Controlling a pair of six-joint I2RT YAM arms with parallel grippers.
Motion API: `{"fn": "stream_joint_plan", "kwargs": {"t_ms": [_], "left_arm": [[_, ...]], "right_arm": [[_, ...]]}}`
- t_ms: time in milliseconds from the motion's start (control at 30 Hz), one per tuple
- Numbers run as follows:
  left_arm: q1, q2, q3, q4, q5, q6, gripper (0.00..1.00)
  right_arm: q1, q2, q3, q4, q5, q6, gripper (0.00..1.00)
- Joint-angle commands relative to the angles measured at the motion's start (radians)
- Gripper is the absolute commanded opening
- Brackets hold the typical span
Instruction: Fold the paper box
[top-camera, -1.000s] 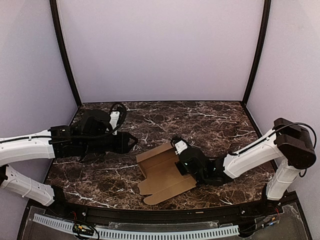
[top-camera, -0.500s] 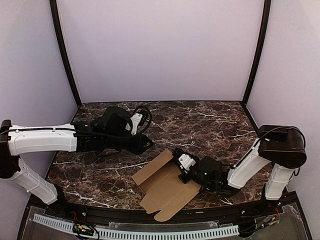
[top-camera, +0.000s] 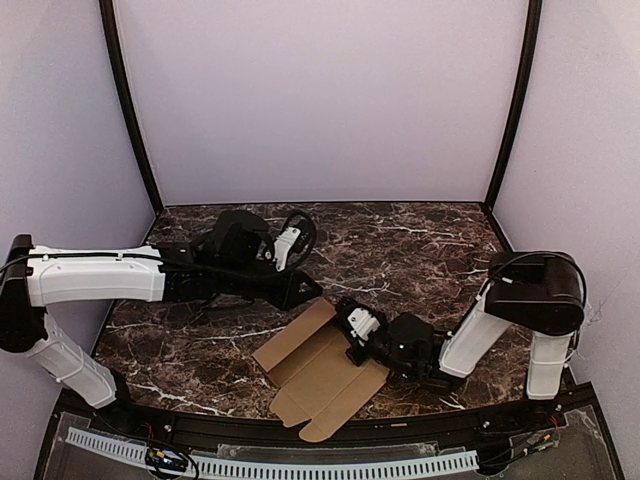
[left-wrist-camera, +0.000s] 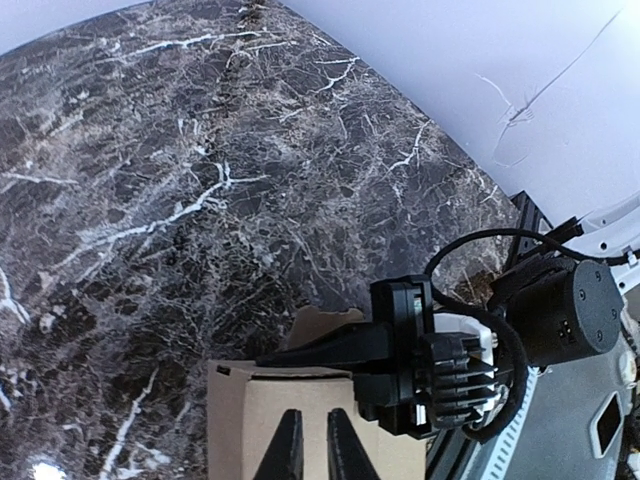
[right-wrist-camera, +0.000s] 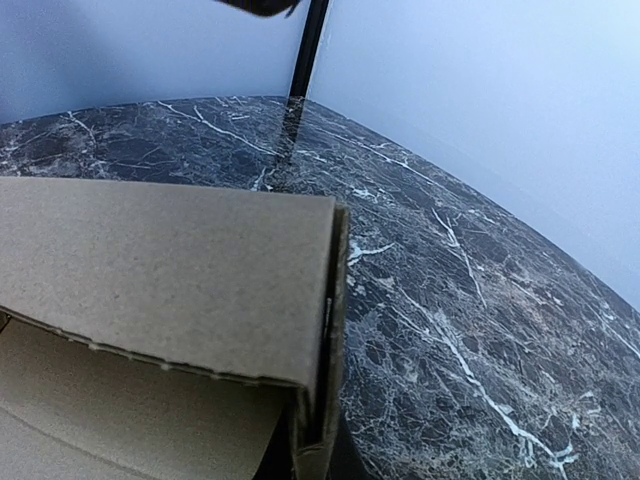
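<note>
From above, the left arm (top-camera: 100, 280) is seen stretched low across the bench (top-camera: 420, 245) from the left side, and the left claw (top-camera: 300, 290) is placed at the far corner of the paper box (top-camera: 315, 375). How far it is open cannot be read from that height. The left wrist view settles it: its two fingers (left-wrist-camera: 291, 445) are drawn nearly together with only a slim gap left, and nothing is gripped between them. Tan cardboard is seen beneath the tips, though whether it is touched cannot be told.

The paper box is laid at the front middle of the bench as an opened sheet, skewed, with one tab (top-camera: 320, 430) reaching towards the near edge. From above its far left side appears raised. In the right wrist view a panel (right-wrist-camera: 150, 250) of it is shown raised and folded along a perforated crease, its thin edge turned to the lens.

The right claw (top-camera: 352, 335) is set on the sheet's right side, with the right arm (top-camera: 530, 295) doubled back low at the right. Only the tips of its fingers are shown by its own camera. In the left wrist view they (left-wrist-camera: 330, 350) are seen pressed together along the raised panel's top edge, closed on the cardboard.
</note>
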Motion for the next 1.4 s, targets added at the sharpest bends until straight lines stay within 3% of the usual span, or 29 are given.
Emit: {"fn": "stream_joint_plan", "kwargs": {"t_ms": [0, 667, 1067, 1367], "left_arm": [[0.003, 0.046, 0.014, 0.017, 0.068, -0.019, 0.03], [0.003, 0.190, 0.017, 0.051, 0.086, -0.069, 0.01], [0.003, 0.234, 0.013, 0.052, 0.076, -0.082, 0.01], [0.003, 0.241, 0.013, 0.051, 0.075, -0.088, 0.01]], "right_arm": [[-0.009, 0.022, 0.017, 0.032, 0.008, 0.039, 0.00], [-0.016, 0.085, 0.034, 0.031, 0.001, 0.134, 0.00], [-0.017, 0.097, 0.049, 0.021, 0.040, 0.171, 0.20], [-0.020, 0.115, 0.079, 0.001, 0.055, 0.182, 0.22]]}}
